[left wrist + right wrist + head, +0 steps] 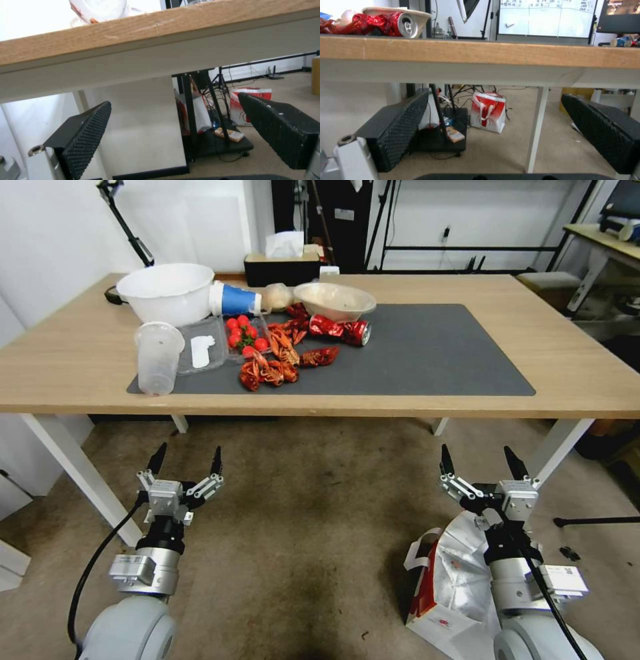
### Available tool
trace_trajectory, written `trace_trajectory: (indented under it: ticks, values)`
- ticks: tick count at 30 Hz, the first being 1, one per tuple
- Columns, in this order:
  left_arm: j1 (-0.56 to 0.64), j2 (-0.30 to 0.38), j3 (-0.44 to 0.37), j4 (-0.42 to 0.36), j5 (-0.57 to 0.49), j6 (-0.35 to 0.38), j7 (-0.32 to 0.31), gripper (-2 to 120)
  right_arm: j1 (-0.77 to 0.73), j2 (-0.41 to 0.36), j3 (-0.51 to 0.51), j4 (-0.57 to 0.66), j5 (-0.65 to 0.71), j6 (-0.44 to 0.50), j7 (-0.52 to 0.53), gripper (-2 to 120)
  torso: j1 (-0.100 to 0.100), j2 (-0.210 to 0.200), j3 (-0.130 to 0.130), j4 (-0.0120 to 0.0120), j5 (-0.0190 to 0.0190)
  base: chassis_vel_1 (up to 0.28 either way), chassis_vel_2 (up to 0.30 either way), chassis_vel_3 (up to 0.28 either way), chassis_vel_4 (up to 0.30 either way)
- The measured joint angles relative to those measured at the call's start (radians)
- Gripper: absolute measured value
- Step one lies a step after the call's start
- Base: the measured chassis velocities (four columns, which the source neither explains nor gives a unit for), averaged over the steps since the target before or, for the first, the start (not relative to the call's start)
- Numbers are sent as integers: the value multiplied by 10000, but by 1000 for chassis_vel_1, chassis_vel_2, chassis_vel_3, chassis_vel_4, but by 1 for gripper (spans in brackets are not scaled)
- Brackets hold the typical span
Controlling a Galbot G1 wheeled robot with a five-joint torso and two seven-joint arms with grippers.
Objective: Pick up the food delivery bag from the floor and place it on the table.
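Food delivery bag (460,580) sitting on floor (307,553) under right tool (481,463); both tools released, left tool (187,459) hovering before surface (67,360)

Left pincer (187,460) and right pincer (480,461) both gape wide, arms extended forward, level and apart

The wide table (80,360) has a matt light-wood top with a smooth dark grey mat (427,353). The boxy white-and-red delivery bag (453,587) looks crinkled and slightly glossy. Both tools' black finger pads (86,132) are rough, dimpled rubber. The grey-brown floor (300,527) is stained carpet.
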Motion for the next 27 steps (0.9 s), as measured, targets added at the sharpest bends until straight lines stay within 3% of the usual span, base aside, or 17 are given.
trace_trajectory:
  ticks: [27]
  values:
    - [105,50,-26,-197,-12,92,63,97,-36,43,-16,-248,-66,266,-59,100,-379,-1108,-728,-1,1,0,0,0,0]
